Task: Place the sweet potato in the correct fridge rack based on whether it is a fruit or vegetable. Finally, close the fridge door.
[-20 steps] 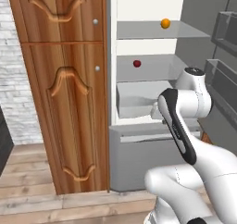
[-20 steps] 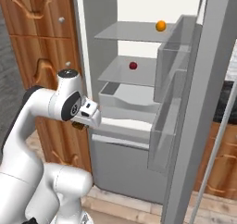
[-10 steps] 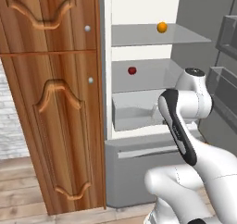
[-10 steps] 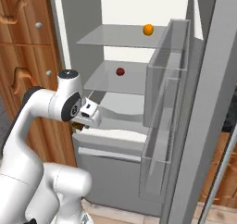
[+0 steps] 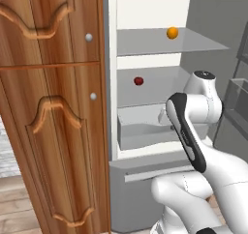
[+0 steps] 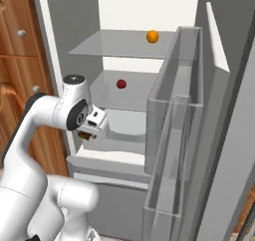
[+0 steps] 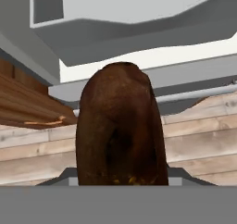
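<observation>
My gripper (image 6: 89,134) hangs in front of the open fridge, just below the drawer tub's left front corner, shut on the sweet potato (image 6: 85,136). In the hand view the dark brown sweet potato (image 7: 120,128) stands large between the jaws and hides the fingertips. The upper fridge rack (image 5: 145,47) carries an orange ball (image 5: 172,33). A red ball (image 5: 138,80) rests on the lower fridge rack (image 5: 160,95). The fridge door (image 6: 229,155) stands wide open on the right, with its clear bins (image 6: 172,135) facing the arm.
Carved wooden cabinet doors (image 5: 53,107) close off the left side. A deep grey drawer tub (image 5: 145,129) sits under the lower rack, above the grey freezer drawer front (image 5: 140,189). Wooden floor (image 7: 199,144) lies below the hand.
The base has driven closer to the fridge, so the whole scene has shifted left and grown larger. The arm keeps its pose, still holding the sweet potato.
</observation>
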Available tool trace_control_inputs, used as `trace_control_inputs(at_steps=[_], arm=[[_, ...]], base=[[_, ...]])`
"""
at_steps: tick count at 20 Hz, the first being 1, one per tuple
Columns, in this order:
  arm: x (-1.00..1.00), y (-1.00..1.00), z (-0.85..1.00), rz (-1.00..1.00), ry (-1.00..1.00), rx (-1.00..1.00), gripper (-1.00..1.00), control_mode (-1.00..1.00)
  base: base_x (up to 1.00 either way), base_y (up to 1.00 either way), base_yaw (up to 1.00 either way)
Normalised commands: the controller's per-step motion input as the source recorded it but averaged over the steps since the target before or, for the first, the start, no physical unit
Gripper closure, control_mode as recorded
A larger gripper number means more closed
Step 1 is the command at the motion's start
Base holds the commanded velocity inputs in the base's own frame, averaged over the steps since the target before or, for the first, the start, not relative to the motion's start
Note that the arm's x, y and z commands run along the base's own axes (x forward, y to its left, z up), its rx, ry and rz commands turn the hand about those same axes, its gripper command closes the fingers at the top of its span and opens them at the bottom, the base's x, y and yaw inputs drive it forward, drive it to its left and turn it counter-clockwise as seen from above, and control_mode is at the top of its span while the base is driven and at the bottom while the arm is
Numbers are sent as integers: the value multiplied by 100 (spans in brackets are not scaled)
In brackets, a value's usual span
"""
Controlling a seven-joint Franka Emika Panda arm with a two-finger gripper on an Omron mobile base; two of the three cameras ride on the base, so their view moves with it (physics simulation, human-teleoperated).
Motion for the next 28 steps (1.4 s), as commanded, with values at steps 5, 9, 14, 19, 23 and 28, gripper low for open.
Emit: trace_control_inputs(at_steps=[5, 9, 14, 19, 23, 28], arm=[[0, 0, 0, 0, 0, 0, 100, 100], [0, 0, 0, 0, 0, 0, 100, 100], [0, 0, 0, 0, 0, 0, 100, 100], [0, 0, 0, 0, 0, 0, 100, 100], [0, 0, 0, 0, 0, 0, 100, 100], [0, 0, 0, 0, 0, 0, 100, 100]], base=[[49, -18, -3], [49, -25, -4], [36, -34, -2], [40, -35, 0], [44, -23, 0], [41, -11, 0]])
